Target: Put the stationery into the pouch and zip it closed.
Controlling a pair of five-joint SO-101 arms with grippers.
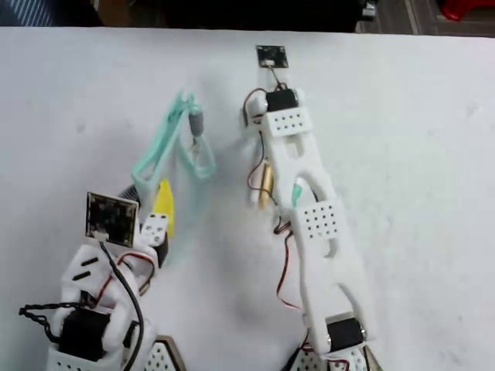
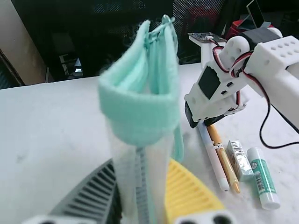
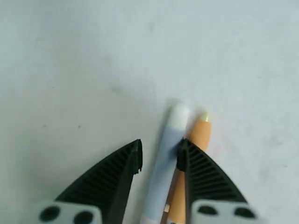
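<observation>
A teal pouch (image 2: 140,102) with a clear body and an open zipper stands upright, and my left gripper (image 2: 140,191) is shut on its lower part between a grey and a yellow finger. From above, the pouch (image 1: 174,143) lies left of centre with the left gripper (image 1: 160,215) at its near end. My right gripper (image 3: 160,147) is open and straddles a white pen (image 3: 169,149), with an orange pen (image 3: 198,135) beside it. The left wrist view shows the right gripper (image 2: 198,122) over the white pen (image 2: 212,156), orange pen (image 2: 225,161), a silver eraser (image 2: 238,158) and a glue stick (image 2: 261,179).
The right arm (image 1: 313,209) stretches down the table's middle and covers part of the stationery; the orange pen (image 1: 264,185) and glue stick (image 1: 296,193) peek out beside it. The white table (image 1: 410,154) has bare room to the right and far left.
</observation>
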